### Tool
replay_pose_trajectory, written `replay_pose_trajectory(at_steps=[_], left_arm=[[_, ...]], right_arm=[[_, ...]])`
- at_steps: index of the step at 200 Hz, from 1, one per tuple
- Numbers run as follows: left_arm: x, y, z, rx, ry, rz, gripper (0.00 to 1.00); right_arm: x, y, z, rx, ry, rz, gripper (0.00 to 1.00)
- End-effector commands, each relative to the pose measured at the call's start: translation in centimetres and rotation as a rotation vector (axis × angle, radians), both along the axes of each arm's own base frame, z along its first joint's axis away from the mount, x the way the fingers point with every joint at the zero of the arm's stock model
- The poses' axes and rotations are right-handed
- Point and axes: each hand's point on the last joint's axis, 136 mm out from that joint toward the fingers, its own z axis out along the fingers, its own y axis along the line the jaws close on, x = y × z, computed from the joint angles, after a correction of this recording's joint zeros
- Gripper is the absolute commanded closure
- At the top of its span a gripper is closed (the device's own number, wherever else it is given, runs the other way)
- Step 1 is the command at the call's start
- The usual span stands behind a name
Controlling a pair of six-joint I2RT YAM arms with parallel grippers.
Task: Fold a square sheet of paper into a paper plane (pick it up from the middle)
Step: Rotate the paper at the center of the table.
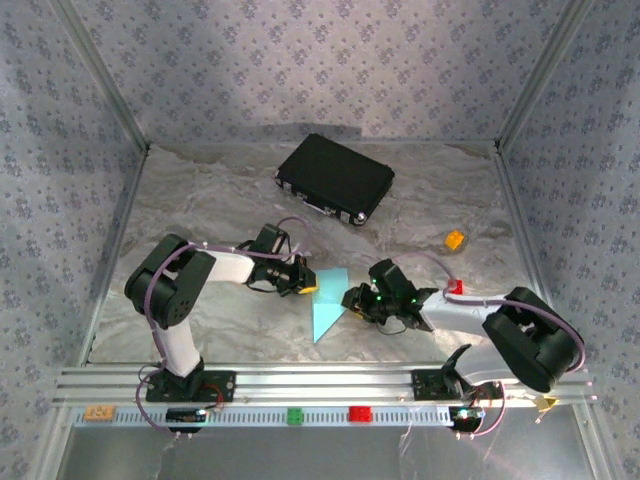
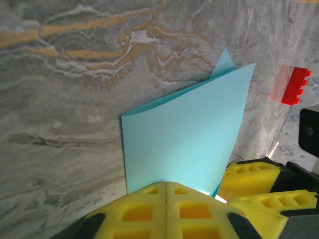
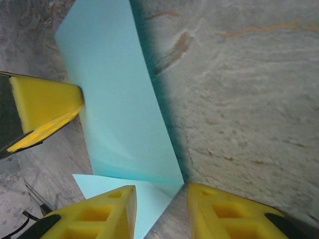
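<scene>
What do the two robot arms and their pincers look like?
The left arm and right arm are each built from white tube-like links between bulky black joints, with a thin purplish cable looping alongside. Small green lights glow near the right wrist. The left gripper and right gripper end in blocky yellow fingers moulded with rectangular pockets, on black mounts.

**Fig.** Robotics lab test cell. Evidence: (a) two robot arms, left arm [image 1: 175,285] & right arm [image 1: 525,340], bolted side by side to an alu. rail [image 1: 320,380] at the near table edge; (b) graduated scale strip [image 1: 250,416] along the front, w/ a small green block [image 1: 295,415] & red block [image 1: 359,413]; (c) alu. profile posts [image 1: 103,75] framing an enclosure, its walls [image 1: 300,60] lined w/ uniform patterned sheet; (d) marbled tabletop [image 1: 200,190] as work surface; (e) exposed cabling [image 1: 292,224] on the arms.
</scene>
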Motion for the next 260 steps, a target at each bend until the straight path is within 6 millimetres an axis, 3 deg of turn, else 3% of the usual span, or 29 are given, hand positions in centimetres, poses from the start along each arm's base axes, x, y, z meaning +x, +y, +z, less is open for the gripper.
replay_pose_trajectory(at_steps=[1,101,176,260], left_arm=[[-0.6,1.0,-1.7,0.052,0.026,0.002,0.98],[-0.5,0.7,-1.3,0.045,0.013,0.000,0.98],[-0.4,0.6,-1.0,0.044,0.010,-0.001,0.98],[-0.5,0.1,-0.4,0.039,0.002,-0.014,0.97]], right_arm=[[1.5,1.5,1.7,0.064,-0.054,0.005,0.67],[2.4,2.4,2.8,0.137,-0.108,0.090,0.68],[2.3,1.7,2.0,0.129,-0.095,0.113,0.69],[2.1,1.2,1.4,0.125,-0.085,0.141,0.82]])
